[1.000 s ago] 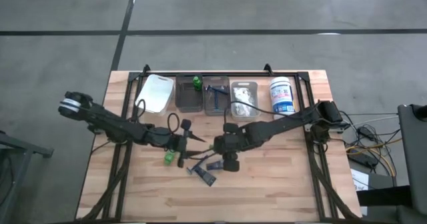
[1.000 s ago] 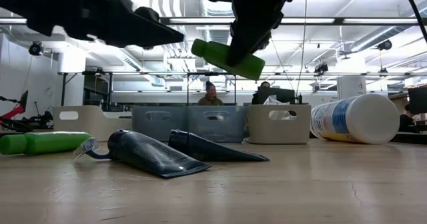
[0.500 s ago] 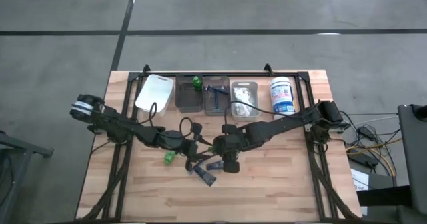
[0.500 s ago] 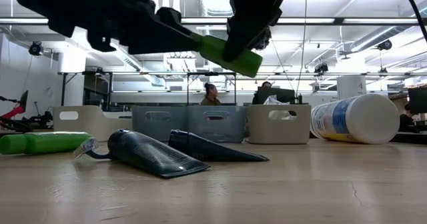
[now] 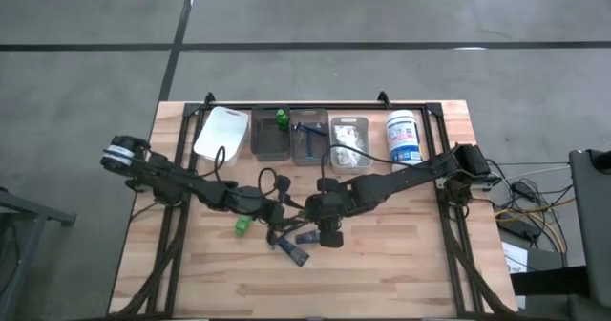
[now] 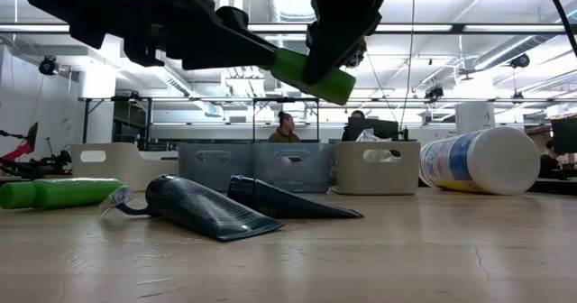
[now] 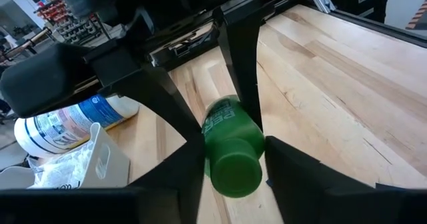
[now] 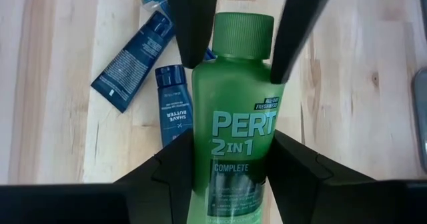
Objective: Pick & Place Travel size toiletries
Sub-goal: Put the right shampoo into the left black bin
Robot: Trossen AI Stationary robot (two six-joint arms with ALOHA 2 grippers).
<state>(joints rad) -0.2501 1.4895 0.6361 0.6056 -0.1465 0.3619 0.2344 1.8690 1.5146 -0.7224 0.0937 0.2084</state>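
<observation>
Two dark jointed arms, black looping cables

The green bottle (image 8: 233, 117) says "PERT 2 IN 1 COMPLETE" in white letters. A dark blue tube (image 8: 175, 103) lying on the desk says "SHAVE BUTTER".

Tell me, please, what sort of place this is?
Probably a robotics lab in an open industrial hall: a wooden table with two arms, ceiling strip lights, and people at desks behind.

overhead camera looks straight down; low one level across the table (image 6: 379, 249); both wrist cameras closely share the green bottle (image 8: 233, 151).
</observation>
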